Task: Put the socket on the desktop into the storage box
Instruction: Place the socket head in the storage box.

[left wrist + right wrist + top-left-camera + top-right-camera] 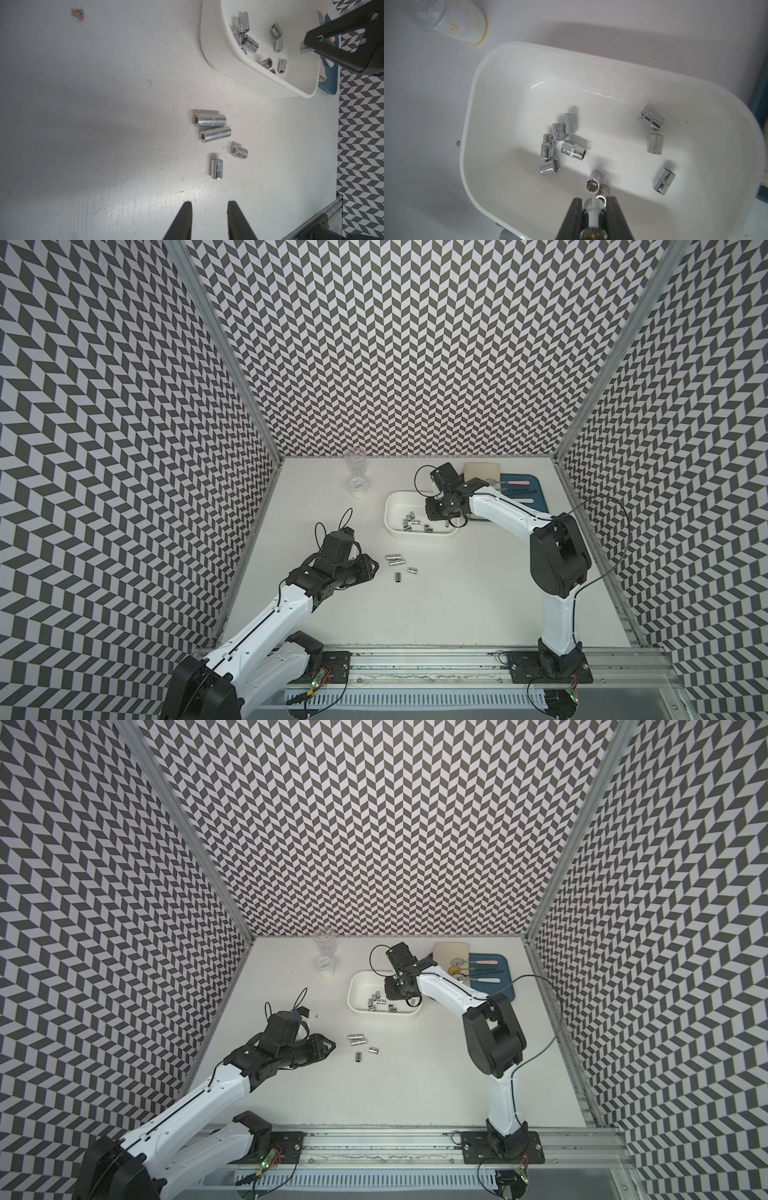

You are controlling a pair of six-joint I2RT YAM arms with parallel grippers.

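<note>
While the right gripper (pixel 593 202) hung over the box (pixel 467 135), clamped on a socket (pixel 591 214), left gripper (pixel 209 204) slightly apart and empty, near four loose sockets (pixel 215 134) on the table (pixel 104 124), others inside the box.

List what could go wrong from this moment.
1. The right gripper holds a socket over the storage box; dropped, it may strike sockets below and bounce out.
2. The open left gripper faces two long sockets lying side by side; gripping one could roll the other away.

Chevron-patterned walls (pixel 415 344) — grey and white — enclose a white tabletop (pixel 457 605).
</note>
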